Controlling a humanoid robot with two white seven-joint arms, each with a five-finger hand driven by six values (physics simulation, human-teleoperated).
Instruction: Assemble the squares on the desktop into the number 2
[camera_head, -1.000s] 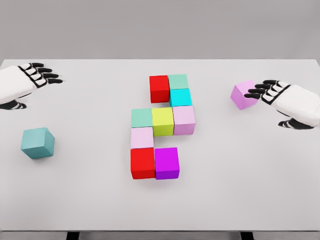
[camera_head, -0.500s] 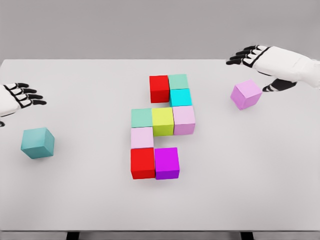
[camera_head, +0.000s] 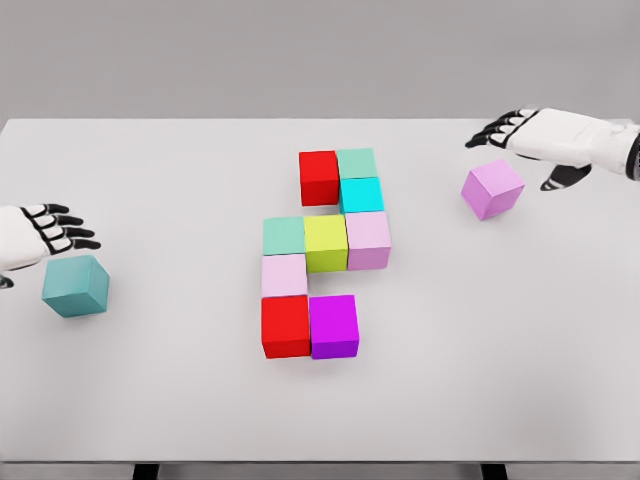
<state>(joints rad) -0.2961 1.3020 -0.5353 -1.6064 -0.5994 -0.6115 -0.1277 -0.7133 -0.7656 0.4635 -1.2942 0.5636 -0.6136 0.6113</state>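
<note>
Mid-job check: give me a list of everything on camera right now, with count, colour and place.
Table: 1, white, fills the view.
Red cubes: 2, top left of the figure and bottom left.
Mint green cubes: 2, top right of the figure and left of the middle row.
Cyan cube: 1, under the top mint one.
Yellow-green cube: 1, centre of the middle row.
Pale pink cubes: 2, right of the middle row and below its left end.
Magenta cube: 1, bottom row, right.
Teal cube: 1, loose, far left.
Violet cube: 1, loose, upper right.
Left hand: open, just above the teal cube.
Right hand: open, behind the violet cube.
</note>
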